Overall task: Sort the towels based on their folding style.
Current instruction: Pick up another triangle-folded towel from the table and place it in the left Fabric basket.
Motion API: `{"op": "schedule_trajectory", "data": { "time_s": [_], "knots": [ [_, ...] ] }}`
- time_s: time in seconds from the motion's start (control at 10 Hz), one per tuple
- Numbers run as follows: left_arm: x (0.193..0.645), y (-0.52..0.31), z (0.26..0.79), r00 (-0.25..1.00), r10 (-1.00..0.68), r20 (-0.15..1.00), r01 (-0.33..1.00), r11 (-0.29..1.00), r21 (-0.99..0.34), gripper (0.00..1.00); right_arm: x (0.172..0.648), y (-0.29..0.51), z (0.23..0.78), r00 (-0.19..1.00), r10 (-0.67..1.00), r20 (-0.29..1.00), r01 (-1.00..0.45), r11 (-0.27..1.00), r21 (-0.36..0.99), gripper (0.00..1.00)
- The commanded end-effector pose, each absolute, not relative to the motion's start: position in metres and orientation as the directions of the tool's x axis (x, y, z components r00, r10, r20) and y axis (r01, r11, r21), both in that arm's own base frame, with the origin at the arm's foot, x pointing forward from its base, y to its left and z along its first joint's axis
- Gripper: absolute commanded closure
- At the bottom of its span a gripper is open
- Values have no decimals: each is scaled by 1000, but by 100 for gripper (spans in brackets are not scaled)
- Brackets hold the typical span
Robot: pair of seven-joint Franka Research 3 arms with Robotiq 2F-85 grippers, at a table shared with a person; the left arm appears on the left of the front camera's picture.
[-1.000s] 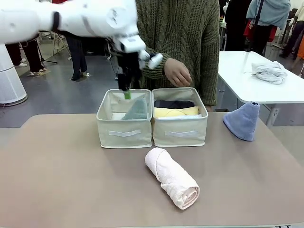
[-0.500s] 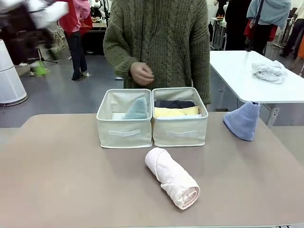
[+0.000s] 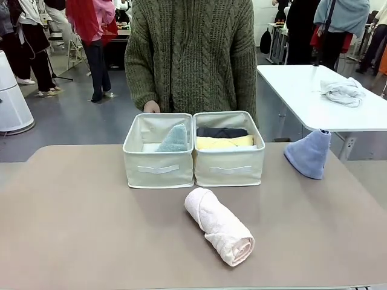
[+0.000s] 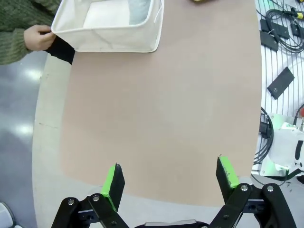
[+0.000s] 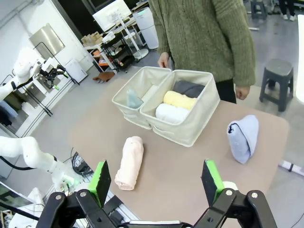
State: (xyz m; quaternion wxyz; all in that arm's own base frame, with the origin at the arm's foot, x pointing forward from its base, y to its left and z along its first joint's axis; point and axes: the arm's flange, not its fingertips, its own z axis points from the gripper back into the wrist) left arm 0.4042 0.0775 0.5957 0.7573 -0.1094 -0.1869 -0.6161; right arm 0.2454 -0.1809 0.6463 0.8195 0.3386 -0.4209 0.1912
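— Your left gripper (image 4: pixel 170 175) hangs over bare table (image 4: pixel 161 95), green pads spread wide, nothing between them. And the right?
— Your right gripper (image 5: pixel 156 175) gapes just as wide, empty, high above the table's near side.
— Where are your towels?
— The terry pink roll (image 3: pixel 219 234) lies before the bins, long axis diagonal, spiral end toward your near right. The blue cone (image 3: pixel 309 154) stands far right, tip up and leaning right. The green cone (image 3: pixel 174 139) sits point-up in the left bin (image 3: pixel 158 169). The yellow roll (image 3: pixel 224 142), grey roll (image 3: pixel 221 132) and white roll (image 5: pixel 172 113) lie crosswise in the right bin (image 3: pixel 230 169).
— The room?
— Smooth taupe tabletop, soft canvas bins. A person (image 3: pixel 193 54) in cable-knit keeps a hand (image 3: pixel 152 107) at the left bin's far corner. A crumpled bundle (image 3: pixel 342 90) rests on a white table (image 3: pixel 302 109) behind.
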Motion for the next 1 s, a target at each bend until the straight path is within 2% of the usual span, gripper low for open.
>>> {"op": "schedule_trajectory", "data": {
  "time_s": [0.0, 0.6, 0.7, 0.8, 0.9],
  "knots": [
    [392, 83, 607, 167, -893, 417, 972, 220, 82, 0, 246, -180, 645, 565, 29, 825, -611, 687, 394, 0],
    [395, 82, 607, 167, -891, 423, 971, 223, 88, 0, 246, -180, 645, 565, 29, 825, -611, 687, 394, 0],
    [405, 110, 609, 165, -836, 523, 966, 244, 84, 0, 245, -181, 646, 573, 28, 819, -598, 698, 394, 0],
    [410, 141, 608, 155, -776, 612, 964, 253, 76, 0, 258, -168, 659, 607, 68, 791, -531, 776, 341, 0],
    [406, 167, 608, 154, -729, 667, 959, 272, 76, 0, 275, -152, 663, 664, 123, 737, -503, 804, 319, 0]
  ]
}}
